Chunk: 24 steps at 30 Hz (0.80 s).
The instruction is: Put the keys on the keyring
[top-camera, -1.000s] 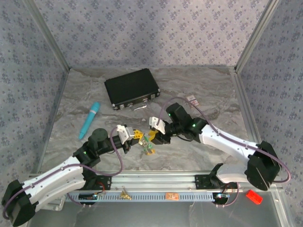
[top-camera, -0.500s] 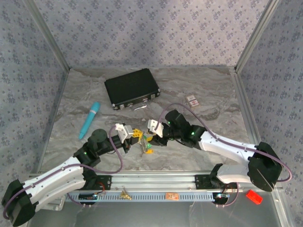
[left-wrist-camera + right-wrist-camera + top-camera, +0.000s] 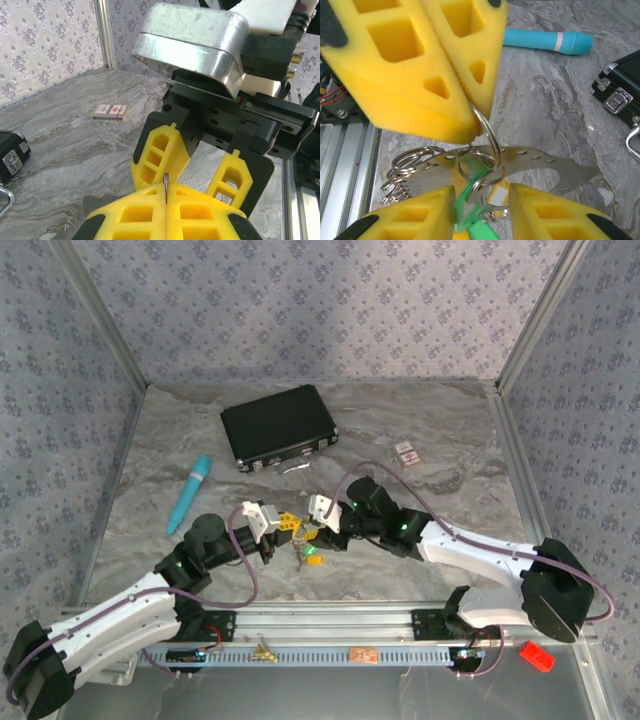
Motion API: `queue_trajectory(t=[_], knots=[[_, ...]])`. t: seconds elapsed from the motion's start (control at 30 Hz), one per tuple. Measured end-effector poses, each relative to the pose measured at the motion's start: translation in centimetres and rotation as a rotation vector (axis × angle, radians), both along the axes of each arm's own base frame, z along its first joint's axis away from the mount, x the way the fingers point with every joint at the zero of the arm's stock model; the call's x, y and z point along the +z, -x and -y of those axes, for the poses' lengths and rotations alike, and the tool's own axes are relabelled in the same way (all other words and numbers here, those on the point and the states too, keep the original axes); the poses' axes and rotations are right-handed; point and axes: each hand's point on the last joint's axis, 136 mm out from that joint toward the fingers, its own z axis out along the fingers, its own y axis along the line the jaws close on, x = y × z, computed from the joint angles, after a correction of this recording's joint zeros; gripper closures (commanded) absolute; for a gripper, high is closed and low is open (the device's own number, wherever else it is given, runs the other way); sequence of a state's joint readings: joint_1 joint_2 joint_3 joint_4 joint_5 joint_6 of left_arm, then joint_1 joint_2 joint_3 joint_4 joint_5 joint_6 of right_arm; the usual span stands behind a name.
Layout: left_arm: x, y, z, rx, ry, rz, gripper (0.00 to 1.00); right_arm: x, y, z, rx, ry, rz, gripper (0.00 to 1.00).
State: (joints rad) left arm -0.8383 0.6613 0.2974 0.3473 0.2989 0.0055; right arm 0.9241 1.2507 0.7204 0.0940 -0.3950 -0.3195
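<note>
keyring pinched in pressed-together left gripper; right gripper, spread around green key, now drawn in closer, lined up for threading.

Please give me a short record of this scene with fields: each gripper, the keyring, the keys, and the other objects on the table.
left gripper: shut, pinching the keyring at its fingertips
right gripper: open, one finger on each side of the keys
keys: green and yellow heads, bunched just under the ring
contact of right fingers with keys: cannot tell
other objects: black case, teal stick and small card, all lying apart from both grippers
</note>
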Motion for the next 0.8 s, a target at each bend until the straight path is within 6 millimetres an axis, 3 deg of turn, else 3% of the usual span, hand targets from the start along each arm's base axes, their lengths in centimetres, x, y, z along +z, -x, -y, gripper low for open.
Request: queue_trajectory(t=[0.23,0.8], knots=[[0.0,0.0,0.0,0.000,0.001,0.001,1.00,-0.4,-0.4,-0.1,-0.022,0.007,-0.010,0.88],[-1.2,0.1,-0.1,-0.001,-0.043,-0.023,1.00,1.5,-0.7,0.4,-0.050,0.001,0.032,1.00]])
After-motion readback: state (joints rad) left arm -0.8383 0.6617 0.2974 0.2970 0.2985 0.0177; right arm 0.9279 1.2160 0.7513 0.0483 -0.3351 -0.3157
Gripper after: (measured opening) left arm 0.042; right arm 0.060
